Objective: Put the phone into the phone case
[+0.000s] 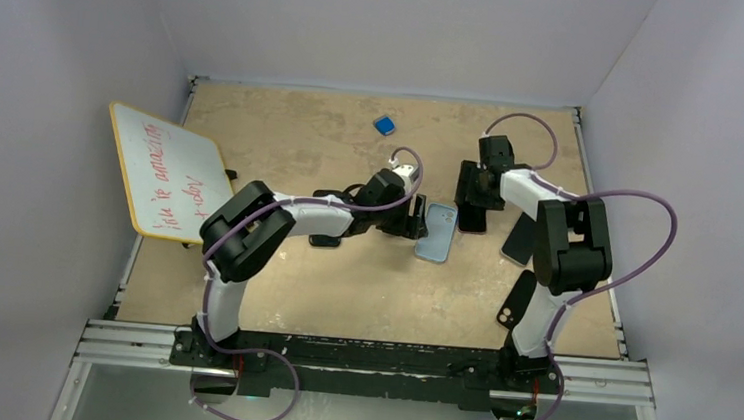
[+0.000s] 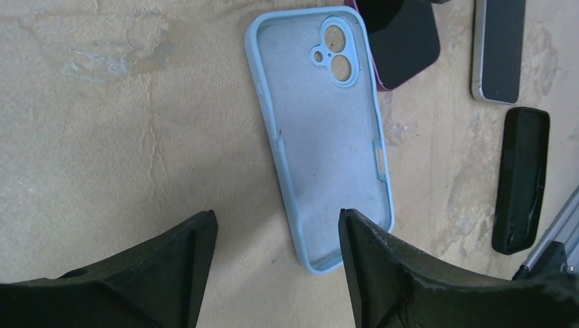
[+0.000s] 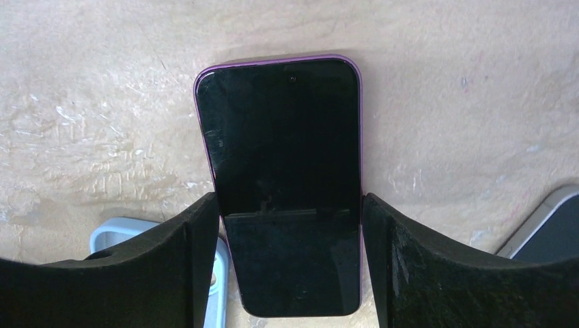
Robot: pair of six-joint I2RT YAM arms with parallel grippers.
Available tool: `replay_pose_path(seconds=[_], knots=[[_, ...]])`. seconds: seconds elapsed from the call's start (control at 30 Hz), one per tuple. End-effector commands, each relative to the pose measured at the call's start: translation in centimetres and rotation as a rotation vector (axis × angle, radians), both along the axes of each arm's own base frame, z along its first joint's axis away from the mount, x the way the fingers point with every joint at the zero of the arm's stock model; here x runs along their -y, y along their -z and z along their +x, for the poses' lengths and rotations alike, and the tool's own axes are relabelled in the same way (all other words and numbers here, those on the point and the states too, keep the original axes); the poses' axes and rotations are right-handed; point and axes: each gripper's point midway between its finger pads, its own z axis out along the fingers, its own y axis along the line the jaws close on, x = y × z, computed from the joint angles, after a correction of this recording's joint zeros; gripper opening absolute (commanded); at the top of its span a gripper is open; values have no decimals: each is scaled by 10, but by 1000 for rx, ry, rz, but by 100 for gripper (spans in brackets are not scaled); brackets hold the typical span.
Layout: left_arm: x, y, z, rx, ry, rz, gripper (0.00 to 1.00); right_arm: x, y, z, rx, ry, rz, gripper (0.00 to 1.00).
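As right hand [image 3: 290, 205] flanks phone [image 3: 283, 157] edges, case [image 2: 328, 137] nearby.

several phones [image 3: 283, 171] [image 2: 498, 48] and cases [image 2: 328, 150] [image 2: 522, 178], one whiteboard [image 1: 166, 169]

Phone [image 3: 283, 184] is flat on the table, screen up and dark, w/ a purple-pink frame round the edge. Case [image 2: 328, 137] is light blue, lying open side up, nothing in it, grey-ish lining inside, two round camera holes at one end. The two sit side by side, roughly parallel, case just left of the phone in the top view. They're super close at the camera end, can't tell if actually touching tbh.
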Motion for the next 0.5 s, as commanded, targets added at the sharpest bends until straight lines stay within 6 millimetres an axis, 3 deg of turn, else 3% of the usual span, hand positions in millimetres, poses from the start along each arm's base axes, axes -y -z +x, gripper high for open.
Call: replay_pose_path(seconds=[0.0, 0.17, 0.3, 0.47], knots=[[26, -14, 15, 55, -11, -53, 68, 6, -3, -22, -43, 53, -16, 58], [30, 3, 19, 47, -22, -4, 66, 3, 1, -25, -58, 56, -15, 58], [28, 12, 21, 43, -27, 36, 59, 4, 4, -27, -63, 60, -24, 59], [15, 15, 18, 51, -37, 84, 31, 2, 7, -28, -70, 51, -12, 65]])
